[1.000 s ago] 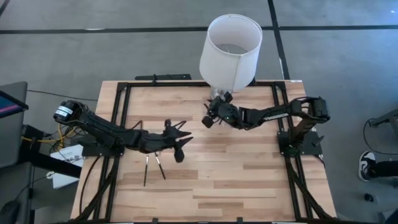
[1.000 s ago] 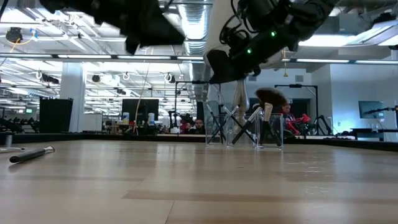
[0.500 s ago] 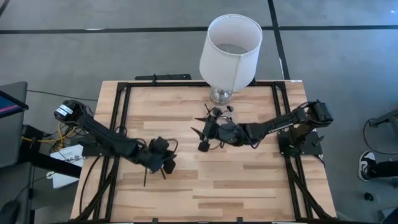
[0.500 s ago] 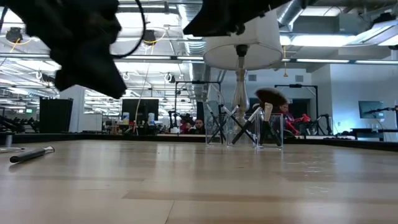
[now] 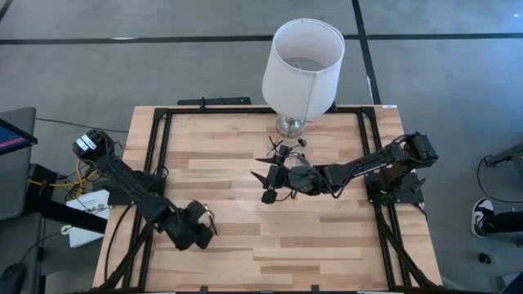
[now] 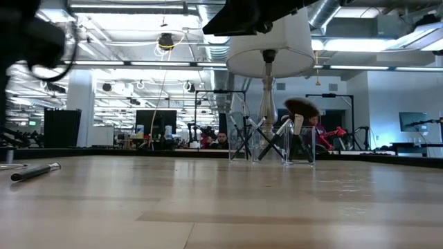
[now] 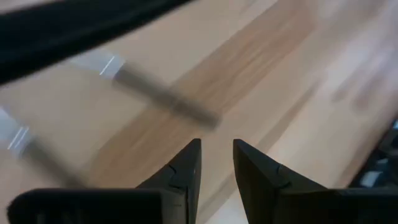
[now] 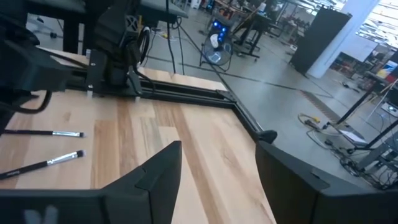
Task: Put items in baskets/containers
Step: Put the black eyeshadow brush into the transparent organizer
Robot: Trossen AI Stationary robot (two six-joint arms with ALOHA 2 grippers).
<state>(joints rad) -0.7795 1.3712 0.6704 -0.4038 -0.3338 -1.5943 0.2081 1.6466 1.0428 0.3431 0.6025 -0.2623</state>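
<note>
Two slim dark makeup brushes (image 8: 45, 133) (image 8: 43, 163) lie flat on the wooden table near its left side. In the left wrist view one shows as a blurred brush (image 7: 166, 99) just ahead of the fingers. My left gripper (image 5: 200, 225) (image 7: 216, 155) hovers over them, pointing steeply down, open by a narrow gap with nothing in it. A clear container (image 6: 273, 146) (image 5: 282, 152) stands by the lamp's base with several brushes upright in it. My right gripper (image 5: 266, 186) (image 8: 217, 147) is about half open and empty, a little nearer than the container.
A big white lampshade (image 5: 303, 57) on a glass base (image 5: 290, 124) stands at the table's far edge. A black frame (image 5: 161, 139) runs around the table's sides. The table's middle and near right show bare wood (image 5: 327, 237). People and equipment show in the room behind.
My left gripper has swung toward the table's near-left, sunk and rolled, and now covers one of the two lying brushes in the high view. My right gripper has drawn back from the container toward the table's middle and risen; it then kept nearly still.
</note>
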